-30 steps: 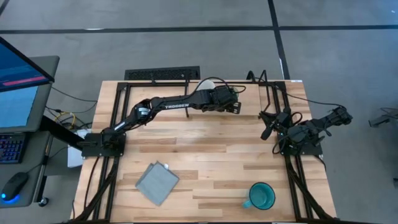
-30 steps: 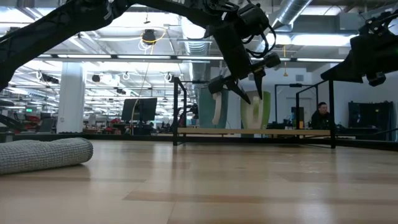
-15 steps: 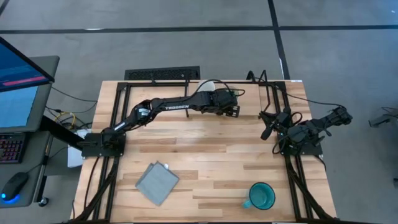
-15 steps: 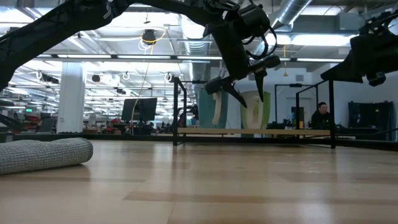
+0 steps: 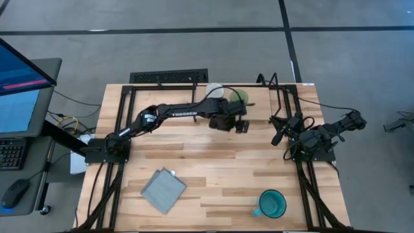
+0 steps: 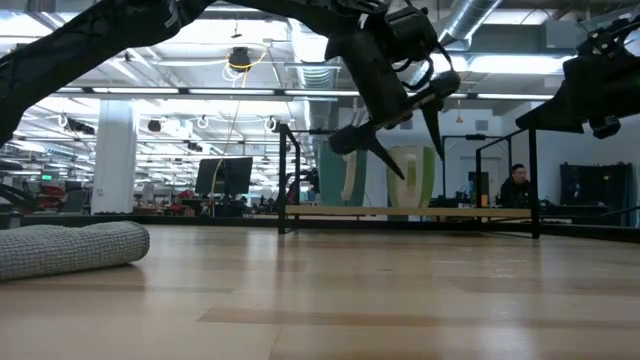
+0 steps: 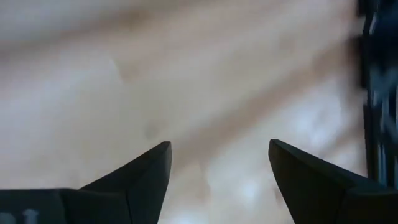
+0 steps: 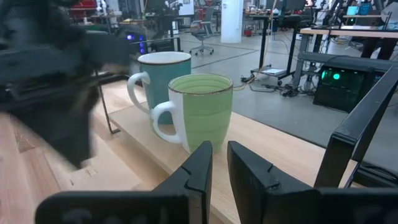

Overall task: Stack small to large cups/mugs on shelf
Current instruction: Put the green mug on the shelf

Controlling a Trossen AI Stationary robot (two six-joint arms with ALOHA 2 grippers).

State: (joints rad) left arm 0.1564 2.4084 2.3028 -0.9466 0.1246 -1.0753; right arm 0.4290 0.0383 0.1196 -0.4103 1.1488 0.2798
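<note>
Seen from overhead, the left claw (image 5: 240, 125) hangs over the far middle of the wooden surface (image 5: 213, 168), just in front of the shelf (image 5: 259, 99), its two fingers (image 7: 146, 177) spread apart with nothing between them and only bare wood showing beneath. Two mugs stand side by side on the shelf along the far edge: a white-handled mug with a teal wall (image 8: 160, 78) and, touching or nearly touching it, the light green mug (image 8: 202, 112), both upright with handles turned the same way. In the high view the green mug (image 5: 238, 96) sits just behind the left claw, with the other mug (image 5: 215, 90) at its left.

The larger teal mug (image 5: 272, 204) stands alone and upright near the front edge of the surface, toward the right, well apart from both arms and from the shelf. A folded grey cloth (image 5: 163, 189) lies near the front left. Between cloth, teal mug and shelf the middle of the surface lies open.

The right claw (image 5: 282, 133) waits at the right edge beside its base, its fingers (image 8: 196, 171) pinched nearly together and gripping nothing, facing the two shelved mugs. In the low view a person (image 6: 516, 187) sits in the room beyond.
</note>
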